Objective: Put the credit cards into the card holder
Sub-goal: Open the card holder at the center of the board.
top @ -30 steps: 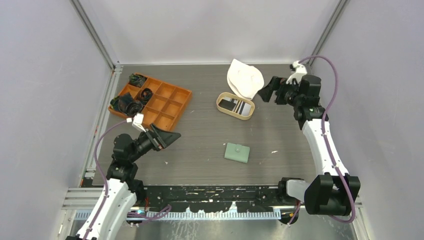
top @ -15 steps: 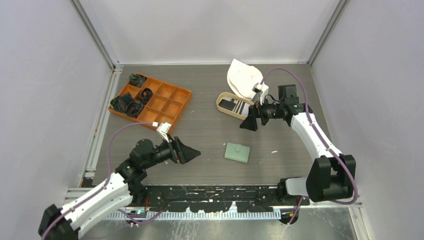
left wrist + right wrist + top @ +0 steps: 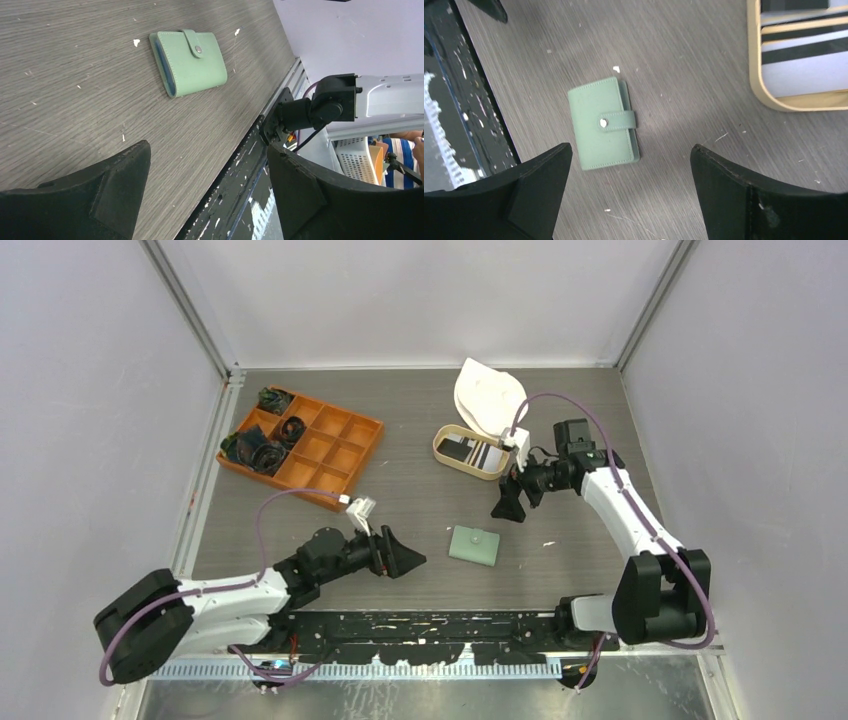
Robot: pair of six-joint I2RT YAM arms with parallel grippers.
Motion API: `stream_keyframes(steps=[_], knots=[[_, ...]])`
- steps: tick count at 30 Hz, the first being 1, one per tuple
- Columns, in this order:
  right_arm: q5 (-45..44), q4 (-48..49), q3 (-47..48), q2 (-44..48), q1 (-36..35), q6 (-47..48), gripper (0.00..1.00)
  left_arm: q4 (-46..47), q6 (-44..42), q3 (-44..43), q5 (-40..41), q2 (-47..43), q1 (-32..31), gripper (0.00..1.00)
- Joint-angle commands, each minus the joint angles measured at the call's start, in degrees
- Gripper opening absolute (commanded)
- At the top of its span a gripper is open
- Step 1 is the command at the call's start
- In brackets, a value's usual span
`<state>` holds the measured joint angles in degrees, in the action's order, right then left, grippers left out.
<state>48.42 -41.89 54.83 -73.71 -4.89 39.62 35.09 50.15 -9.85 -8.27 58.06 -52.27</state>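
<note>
The sage-green card holder (image 3: 474,545) lies shut and snapped on the table, seen also in the left wrist view (image 3: 189,60) and the right wrist view (image 3: 603,125). The credit cards (image 3: 472,453), black, white and grey, lie in an oval tan tray (image 3: 437,448); the right wrist view shows them at its top right corner (image 3: 796,55). My left gripper (image 3: 408,558) hangs open and empty low to the holder's left, near the front edge (image 3: 208,145). Open and empty too, my right gripper (image 3: 508,505) hovers between tray and holder, pointing down just beside the holder (image 3: 630,146).
An orange compartment box (image 3: 330,455) with dark cord bundles (image 3: 255,450) stands at the back left. A white cloth (image 3: 488,397) lies behind the tray. The black front rail (image 3: 440,625) runs just below the left gripper. Small white specks dot the table.
The left arm has stretched rightward and low, from beside the orange box to close left of the card holder. The right arm swung from the back right over the tray toward the holder.
</note>
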Motion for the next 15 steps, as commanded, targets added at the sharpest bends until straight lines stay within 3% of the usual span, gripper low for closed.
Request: stream_keyframes(steps=[1,8,12,15], knots=[[-3.4,-5.2,2.4,-2.6,-1.6,7.8,0.91,10.9,-0.1,-1.5,2.6,4.3,-1.9,0.86],[-9.1,-5.9,3.4,-6.2,-7.5,8.5,0.79,18.1,0.7,-1.4,2.9,12.6,-3.1,0.81],[-11.8,-7.4,4.7,-10.0,-9.7,8.3,0.69,21.3,0.8,-2.4,1.4,17.5,-3.2,0.72],[-13.3,-7.5,4.8,-12.2,-11.6,8.1,0.68,21.8,1.0,-3.0,1.3,20.1,-3.1,0.68]])
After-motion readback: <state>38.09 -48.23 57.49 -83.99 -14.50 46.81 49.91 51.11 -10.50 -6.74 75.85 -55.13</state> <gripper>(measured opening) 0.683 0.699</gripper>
